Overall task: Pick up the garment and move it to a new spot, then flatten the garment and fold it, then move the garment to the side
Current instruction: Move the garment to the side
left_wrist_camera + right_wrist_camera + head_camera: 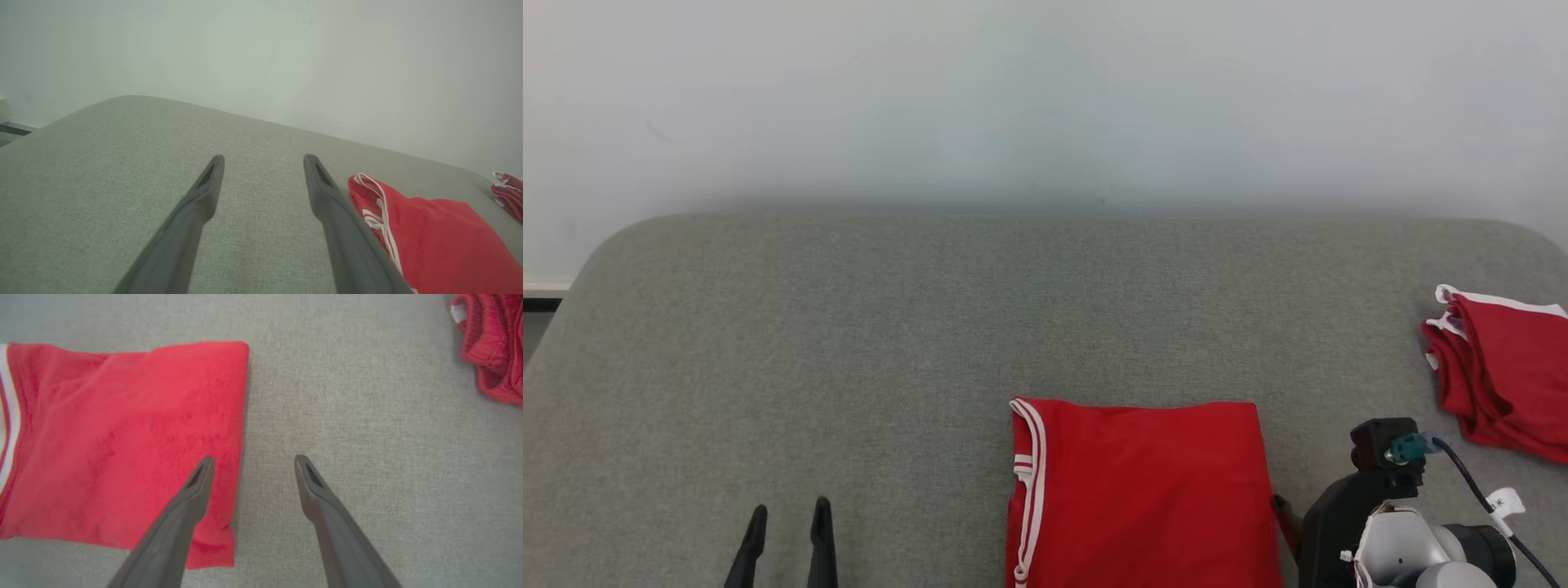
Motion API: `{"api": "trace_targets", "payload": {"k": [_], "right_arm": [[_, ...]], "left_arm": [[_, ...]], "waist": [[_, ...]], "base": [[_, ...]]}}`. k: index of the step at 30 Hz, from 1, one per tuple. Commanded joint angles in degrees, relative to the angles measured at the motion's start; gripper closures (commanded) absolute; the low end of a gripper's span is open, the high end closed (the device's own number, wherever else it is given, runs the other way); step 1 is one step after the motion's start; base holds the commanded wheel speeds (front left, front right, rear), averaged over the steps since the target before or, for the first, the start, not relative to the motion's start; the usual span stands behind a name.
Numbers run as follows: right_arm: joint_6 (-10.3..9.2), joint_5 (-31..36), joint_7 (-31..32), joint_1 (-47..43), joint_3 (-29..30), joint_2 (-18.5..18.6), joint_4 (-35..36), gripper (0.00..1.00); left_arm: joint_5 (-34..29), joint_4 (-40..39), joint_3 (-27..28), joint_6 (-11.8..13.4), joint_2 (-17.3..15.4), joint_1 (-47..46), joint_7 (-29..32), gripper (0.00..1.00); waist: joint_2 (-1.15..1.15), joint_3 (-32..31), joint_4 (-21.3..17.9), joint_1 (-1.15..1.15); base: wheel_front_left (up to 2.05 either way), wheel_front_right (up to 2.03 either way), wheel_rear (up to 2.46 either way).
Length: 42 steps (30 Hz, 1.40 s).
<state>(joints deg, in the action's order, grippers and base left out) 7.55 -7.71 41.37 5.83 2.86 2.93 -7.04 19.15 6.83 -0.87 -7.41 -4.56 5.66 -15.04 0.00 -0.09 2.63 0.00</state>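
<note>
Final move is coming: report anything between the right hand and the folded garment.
Nothing visible. The open right hand hangs at the right edge of the folded garment, one finger over the cloth, the other over bare cushion. A second red garment lies apart, farther right.

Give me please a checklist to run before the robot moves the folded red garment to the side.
1. The folded red garment lies flat and squared: ok.
2. The right gripper is open at the garment's right edge: ok.
3. The right gripper has hold of the cloth: not ok.
4. Whether its finger touches the cloth: cannot tell.
5. The left gripper is open and apart from the garment: ok.
6. The crumpled red garment lies apart, with bare grey padded surface between: ok.
</note>
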Motion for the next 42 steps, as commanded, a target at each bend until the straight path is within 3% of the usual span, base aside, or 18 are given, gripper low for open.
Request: {"api": "trace_targets", "payload": {"k": [1,12,21,22,23,24,29,36,42], "right_arm": [[-0.13,0.8,1.3,0.9,0.2,0.0,-0.4,0.00],[-0.13,4.2,4.4,5.2,3.7,0.0,-8.9,0.00],[-0.13,2.7,2.8,8.6,3.1,-0.1,-16.9,0.00],[-0.13,2.3,2.9,8.7,2.7,-0.1,-17.9,0.10],[-0.13,2.1,2.7,8.9,2.5,-0.2,-18.5,0.80],[-0.13,2.1,2.5,9.0,2.1,-0.2,-18.8,1.00],[-0.14,4.4,0.6,10.1,2.2,0.0,-17.7,1.00],[-0.14,12.3,0.7,14.8,5.9,0.2,-9.3,1.00],[-0.14,15.0,3.5,22.9,9.1,3.6,-6.9,1.00]], "left_arm": [[-0.4,0.1,-0.3,-0.1,0.0,-0.5,-0.2,0.00],[0.6,0.1,-1.7,-0.1,0.2,-1.0,-0.2,0.00],[0.3,-0.4,-1.6,-0.1,0.0,-1.8,-0.2,0.00],[0.3,-0.5,-1.5,-0.1,0.0,-2.1,-0.2,0.00],[0.2,-0.7,-1.5,-0.1,0.0,-2.2,-0.2,0.00],[0.1,-0.7,-1.5,-0.1,0.0,-2.4,-0.2,0.00],[-0.1,-1.1,-1.2,-0.1,0.0,-2.4,-0.2,0.00],[-0.1,-2.6,-0.5,-0.1,0.0,-3.9,-0.2,0.00],[-0.3,-3.7,-1.0,-0.1,-0.9,-5.5,-0.2,0.00]], "waist": [[0.00,0.5,1.7,0.00],[0.00,2.4,6.7,0.00],[0.00,4.0,7.6,0.00],[0.00,4.2,7.6,0.00],[0.00,4.3,7.5,0.00],[0.00,4.4,7.4,0.00],[0.00,5.0,6.2,0.00],[0.00,7.4,3.3,0.00],[0.00,10.7,0.6,0.00]], "base": [[0.00,0.00,0.00],[0.00,0.00,0.00],[0.00,0.00,0.00],[0.00,0.00,0.00],[0.00,0.00,0.00],[0.00,0.00,0.00],[0.00,0.00,0.00],[0.00,0.00,0.00],[0.00,0.00,0.00]]}}
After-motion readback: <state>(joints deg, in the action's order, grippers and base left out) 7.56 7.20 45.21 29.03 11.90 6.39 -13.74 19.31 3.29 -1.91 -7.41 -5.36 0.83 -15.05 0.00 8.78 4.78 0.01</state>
